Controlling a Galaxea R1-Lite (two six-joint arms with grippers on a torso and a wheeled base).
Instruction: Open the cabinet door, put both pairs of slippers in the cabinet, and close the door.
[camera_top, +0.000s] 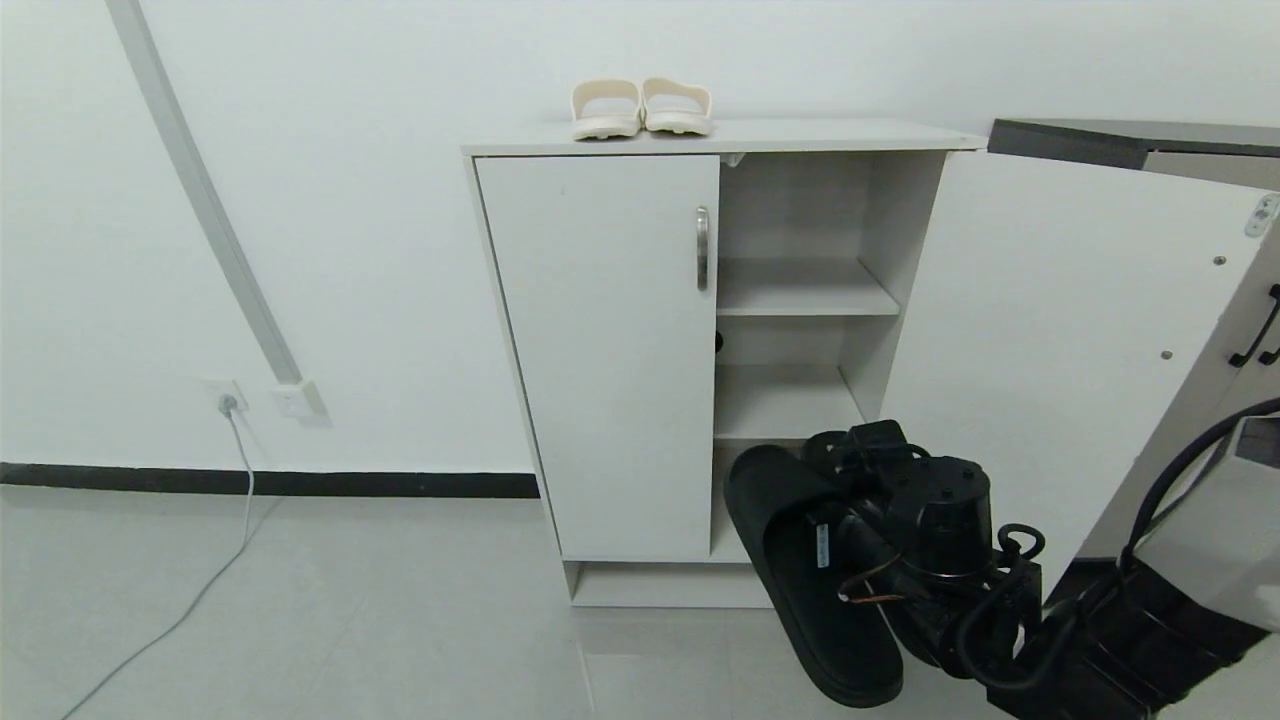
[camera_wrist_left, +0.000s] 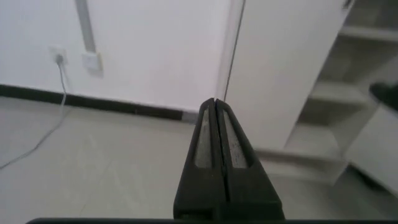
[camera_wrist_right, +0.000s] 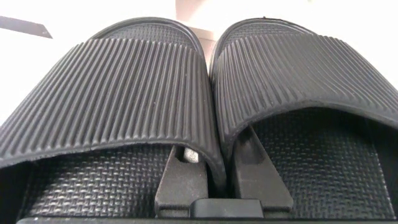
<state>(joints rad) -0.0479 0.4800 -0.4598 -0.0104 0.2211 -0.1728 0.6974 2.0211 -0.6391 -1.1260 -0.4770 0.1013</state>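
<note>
Clutching black slippers (camera_top: 790, 570), right pincer (camera_wrist_right: 217, 171) before cabinet (camera_top: 600, 380)

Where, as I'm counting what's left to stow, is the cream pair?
In the head view, the cream pair sits on the cabinet top, above its shut left door.

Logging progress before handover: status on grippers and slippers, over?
Left gripper shut, holding nothing. Right gripper shut on black slippers, low before the open compartment. Beige slippers on cabinet top. Right door open, left door shut.
</note>
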